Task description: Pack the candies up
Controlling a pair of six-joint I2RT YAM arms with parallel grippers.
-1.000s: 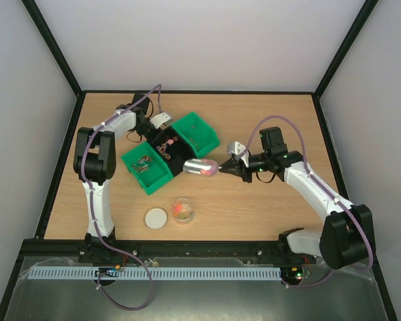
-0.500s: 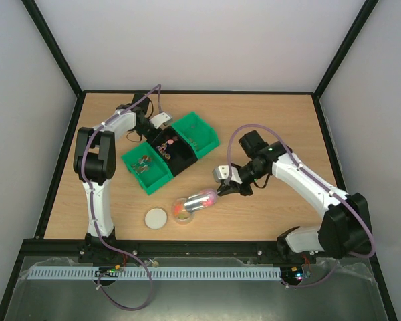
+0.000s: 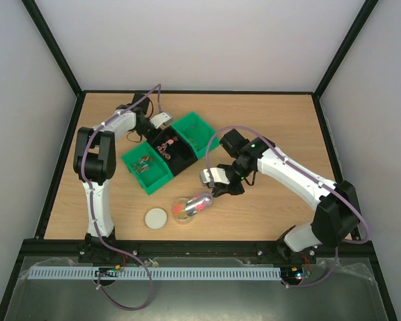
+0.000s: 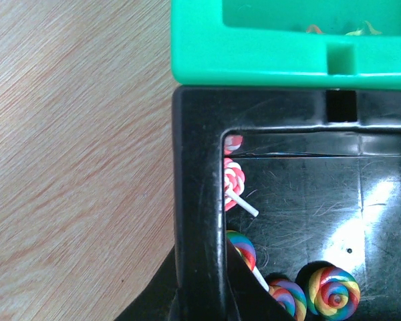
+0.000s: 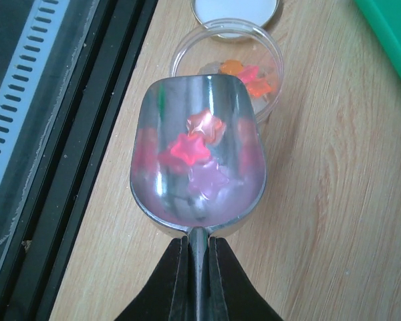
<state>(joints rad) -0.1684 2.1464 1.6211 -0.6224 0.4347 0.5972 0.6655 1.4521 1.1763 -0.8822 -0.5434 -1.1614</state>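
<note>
Table (image 3: pixel 267 120): row of bins back-left, black bin (image 4: pixel 200 167) in the middle. Left gripper (image 4: pixel 204 297) is clenched on that bin's wall, one finger each side, probably just pinning it in place. Right gripper (image 5: pixel 197 246) is clamped on the scoop (image 5: pixel 197 194) handle, bowl tipped down with its lip at the open jar (image 5: pixel 182 50) so the load can slide in. Lid (image 3: pixel 156 218) sits just beside the jar. Candies (image 5: pixel 190 148): pink and red stars in the scoop bowl, a few orange ones already in the jar.
</note>
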